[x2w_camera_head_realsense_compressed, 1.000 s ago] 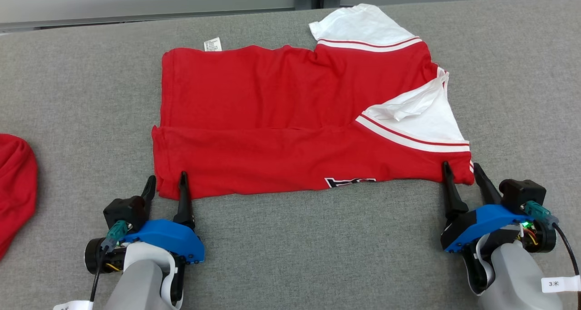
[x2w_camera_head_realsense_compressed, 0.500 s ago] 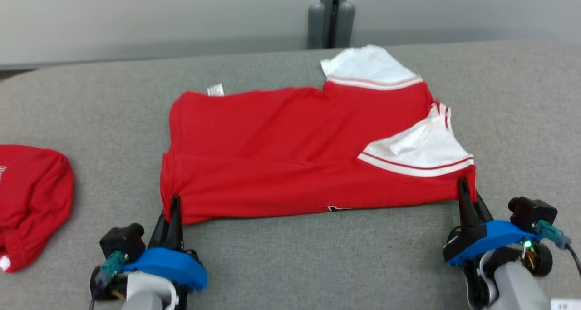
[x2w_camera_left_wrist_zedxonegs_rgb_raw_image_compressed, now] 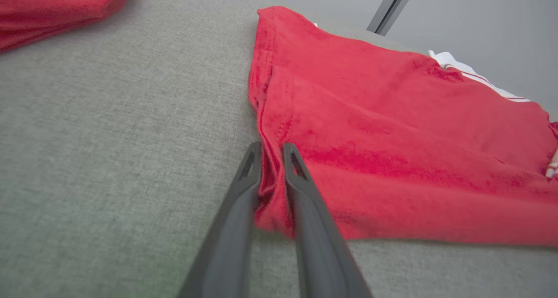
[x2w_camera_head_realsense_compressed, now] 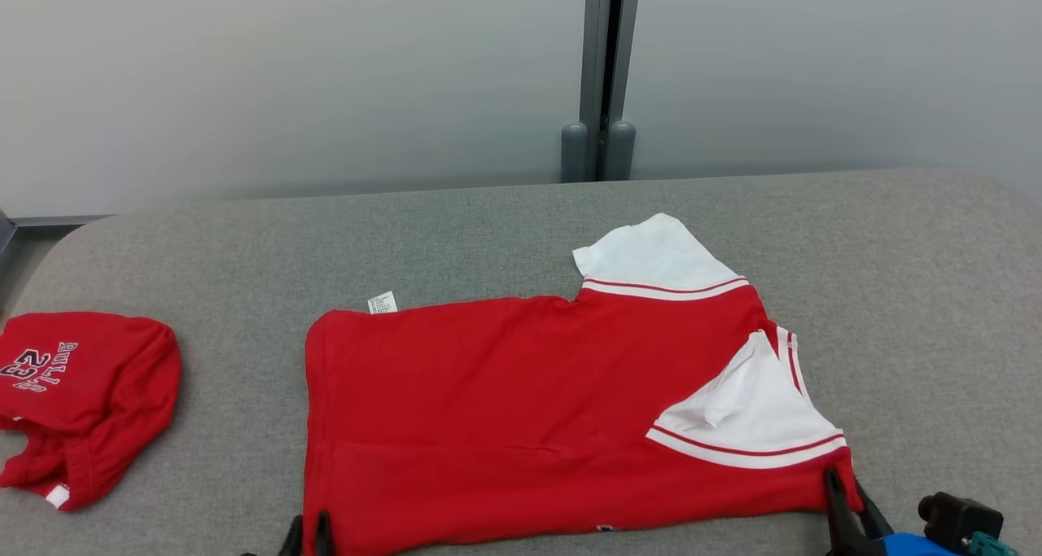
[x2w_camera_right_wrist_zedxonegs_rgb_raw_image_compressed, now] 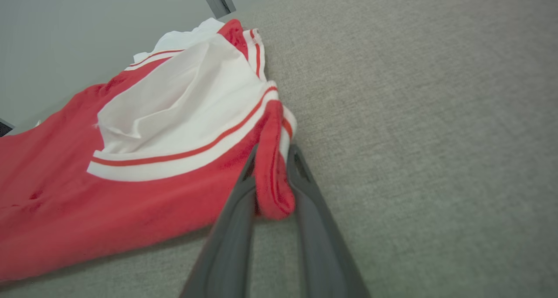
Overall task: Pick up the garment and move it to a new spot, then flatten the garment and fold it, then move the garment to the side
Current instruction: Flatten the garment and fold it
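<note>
The red shirt (x2w_camera_head_realsense_compressed: 521, 409) lay flat on the gray table (x2w_camera_head_realsense_compressed: 244, 247), in the middle and a bit to the right. Its near edge was close to the robot. The near part was folded over the rest, and the fold made a long line across the cloth. One white sleeve (x2w_camera_head_realsense_compressed: 749, 409) with red stripes lay on top of the shirt at the right side. Another white sleeve (x2w_camera_head_realsense_compressed: 651, 255) stuck out at the far edge. A small white tag (x2w_camera_head_realsense_compressed: 382, 302) peeked out at the far left corner.

The left gripper (x2w_camera_left_wrist_zedxonegs_rgb_raw_image_compressed: 272, 149) had the near left corner of the shirt. Its two dark fingers (x2w_camera_left_wrist_zedxonegs_rgb_raw_image_compressed: 305, 210) were close together and pinched a small bunch of red cloth between them. They lay low over the table and pointed away from the robot. In the head view just the tips (x2w_camera_head_realsense_compressed: 308, 531) showed at the bottom edge.

The right gripper (x2w_camera_right_wrist_zedxonegs_rgb_raw_image_compressed: 273, 152) had the near right corner. Its fingers were squeezed onto a roll of red cloth with a white and red stripe, and the roll bulged out between them. They also lay low and pointed away from the robot. In the head view this gripper (x2w_camera_head_realsense_compressed: 847, 491) sat at the bottom right.

Another red garment (x2w_camera_head_realsense_compressed: 81, 401) with letters and numbers on it lay bunched up at the far left of the table, well apart from the shirt. Behind the table stood a pale wall (x2w_camera_head_realsense_compressed: 244, 76) with a gray post (x2w_camera_head_realsense_compressed: 602, 67).
</note>
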